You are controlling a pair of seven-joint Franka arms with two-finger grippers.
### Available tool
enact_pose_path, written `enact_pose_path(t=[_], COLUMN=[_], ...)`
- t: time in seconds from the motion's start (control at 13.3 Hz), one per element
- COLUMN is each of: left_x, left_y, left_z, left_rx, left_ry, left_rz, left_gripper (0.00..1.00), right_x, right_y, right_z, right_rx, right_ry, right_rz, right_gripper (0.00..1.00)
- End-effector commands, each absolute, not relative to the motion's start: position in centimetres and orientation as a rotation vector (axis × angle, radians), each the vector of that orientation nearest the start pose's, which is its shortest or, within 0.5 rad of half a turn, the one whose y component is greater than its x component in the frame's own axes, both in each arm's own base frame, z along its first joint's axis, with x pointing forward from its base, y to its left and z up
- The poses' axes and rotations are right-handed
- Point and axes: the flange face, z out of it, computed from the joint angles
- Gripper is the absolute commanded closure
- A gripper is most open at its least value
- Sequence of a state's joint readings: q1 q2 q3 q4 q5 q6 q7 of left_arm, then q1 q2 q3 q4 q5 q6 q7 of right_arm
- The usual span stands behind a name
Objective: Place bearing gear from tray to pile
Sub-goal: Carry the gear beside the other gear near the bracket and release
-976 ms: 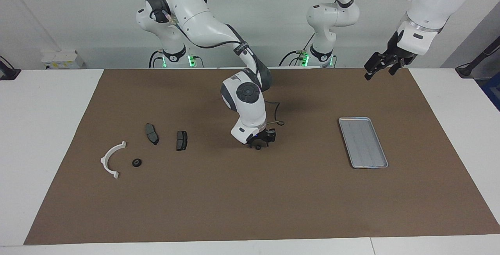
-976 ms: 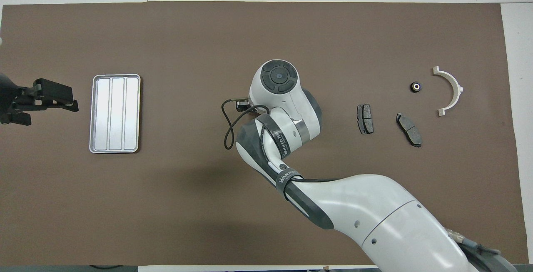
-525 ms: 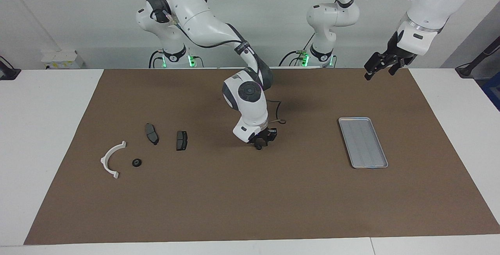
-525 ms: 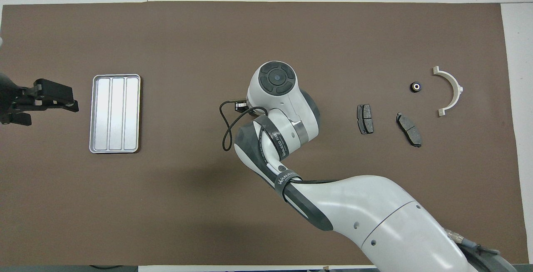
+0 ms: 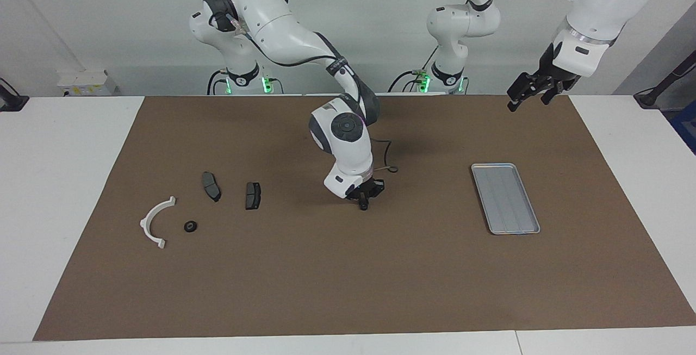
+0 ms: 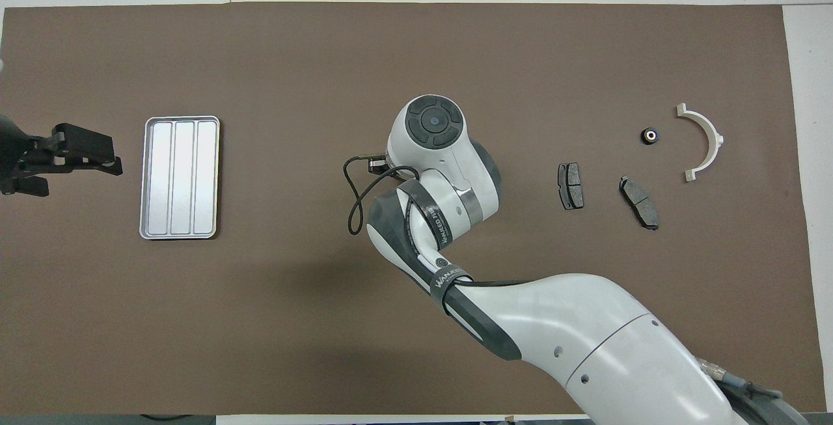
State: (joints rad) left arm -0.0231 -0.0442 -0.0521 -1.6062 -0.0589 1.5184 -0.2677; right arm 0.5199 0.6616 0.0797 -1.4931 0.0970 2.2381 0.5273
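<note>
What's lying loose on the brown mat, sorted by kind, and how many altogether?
Silver tray: 1
Dark brake pads: 2
White arc bracket: 1
Small black round part: 1
Total: 5

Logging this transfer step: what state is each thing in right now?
tray: flat on mat, nothing in it.
bearing gear: gripped, over mid-mat.
right gripper: shut on bearing gear.
left gripper: raised, waiting.
pile: parts lying loose on mat.
</note>
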Motion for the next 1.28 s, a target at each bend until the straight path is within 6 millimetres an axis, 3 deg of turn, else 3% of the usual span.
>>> enact_pose_path(t=[0.0, 0.3, 0.53, 0.75, 0.98, 1.2], left_x=[52.3, 52.4, 52.3, 52.3, 52.3, 52.3], left_y=[-4.6, -4.4, -4.5, -4.5, -4.5, -4.5], left_z=[62.8, 62.8, 62.9, 62.9, 62.8, 62.9], left_rx=[-3.159, -3.157, -3.159, -3.159, -3.157, -3.159], left_ry=[-0.298, -0.300, -0.298, -0.298, -0.298, -0.298], left_rz=[0.061, 0.060, 0.061, 0.061, 0.060, 0.061], left_gripper=[0.00, 0.00, 0.00, 0.00, 0.00, 0.00], right_x=[59.9, 60.5, 62.3, 64.6, 67.2, 68.0], right_y=[39.7, 39.0, 36.3, 31.2, 23.5, 17.8], right_z=[29.7, 30.1, 30.8, 32.5, 33.9, 35.0], right_rx=[-2.970, -2.980, -2.986, -2.997, -3.012, -3.019], right_ry=[0.029, 0.030, 0.026, -0.030, -0.106, -0.178], right_rz=[-0.019, -0.022, -0.048, -0.060, -0.050, -0.020], right_gripper=[1.00, 1.00, 1.00, 1.00, 1.00, 1.00])
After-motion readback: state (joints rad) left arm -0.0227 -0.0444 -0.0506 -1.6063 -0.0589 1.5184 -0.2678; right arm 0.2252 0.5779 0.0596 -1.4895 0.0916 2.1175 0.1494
